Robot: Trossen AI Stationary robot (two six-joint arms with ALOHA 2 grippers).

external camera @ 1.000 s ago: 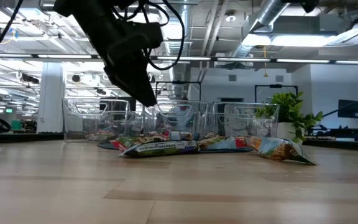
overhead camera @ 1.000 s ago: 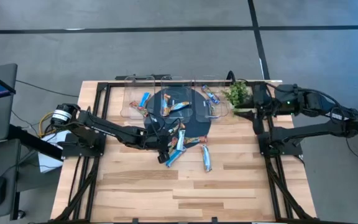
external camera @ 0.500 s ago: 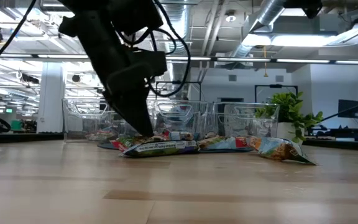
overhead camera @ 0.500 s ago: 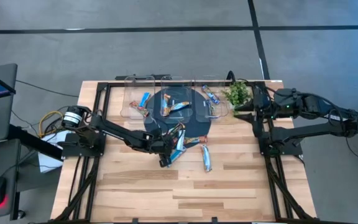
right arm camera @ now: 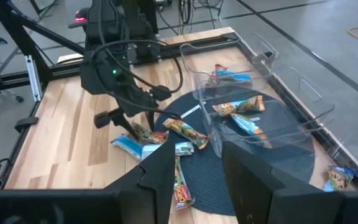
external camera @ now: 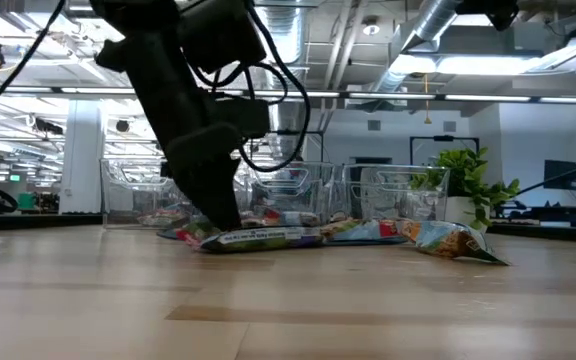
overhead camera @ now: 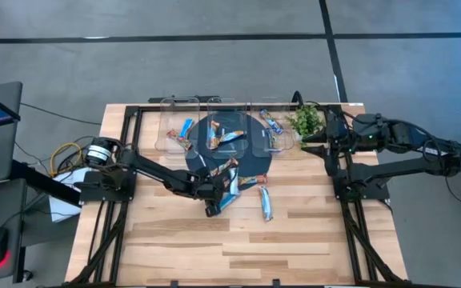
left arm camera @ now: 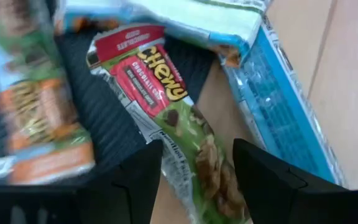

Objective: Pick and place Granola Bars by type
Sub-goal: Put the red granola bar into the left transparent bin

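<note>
Granola bars in shiny blue, orange and green-red wrappers point(overhead camera: 230, 186) lie on and around the dark round mat point(overhead camera: 250, 164) mid-table, a few already in the clear plastic bins point(overhead camera: 184, 134) behind. Looks like mid-pick: left gripper point(left arm camera: 197, 163), fingers spread, straddles a green-red Chewy bar point(left arm camera: 169, 121) at the mat's edge, so next is lower and squeeze. Right gripper point(right arm camera: 194, 163) is parked open by the leafy green plant point(overhead camera: 303, 120); bin contents are hard to read.

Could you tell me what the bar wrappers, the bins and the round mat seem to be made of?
The green-and-red bar between the left tool's open fingers looks wrapped in glossy printed plastic film, judging by its creases and sheen. The bins look like clear rigid plastic, since the bars inside show through. The round mat looks dark, matte and ribbed, perhaps woven or rubber.
</note>
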